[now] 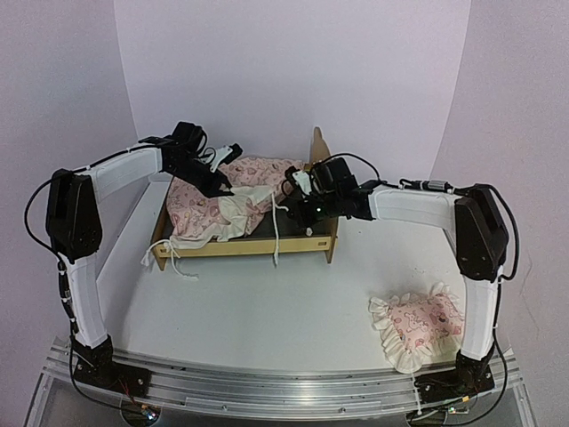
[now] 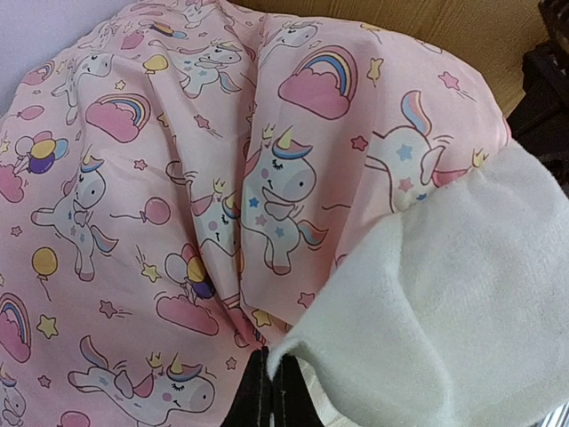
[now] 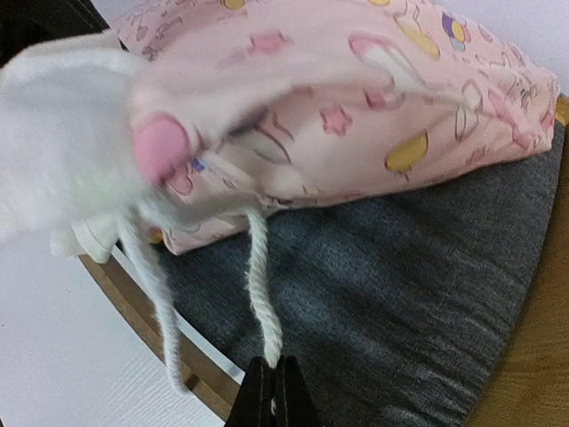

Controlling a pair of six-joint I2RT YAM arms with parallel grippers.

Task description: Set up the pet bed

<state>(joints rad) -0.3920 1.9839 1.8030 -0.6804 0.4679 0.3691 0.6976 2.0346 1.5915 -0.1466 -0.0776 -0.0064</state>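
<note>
White surface (image 1: 267, 302), pale backdrop curving round it, and there's the pet bed (image 1: 244, 246) out in the middle, right under both arms. The left gripper (image 2: 268, 374) is clenched on what looks like the edge of the pink unicorn-print cushion (image 1: 200, 209), whose cream underside is flopped over just to the gripper's right. The right gripper (image 3: 271, 378) is pinched tight on a white tie cord (image 3: 260, 294) hanging off the cushion's corner, with the bed's grey base (image 3: 400, 294) bare just beyond its tips.

I'd call this the cushion-laying step: it's heaped and folded, not flat. The next move looks like drawing that corner over the bare base, smoothing it, then letting go on both sides.

Only the overhead view shows the headboard (image 1: 317, 147) behind the right gripper and the ruffled pillow (image 1: 418, 325) lying by that arm's base. Only the right wrist view shows the cord actually nipped between the fingers.
</note>
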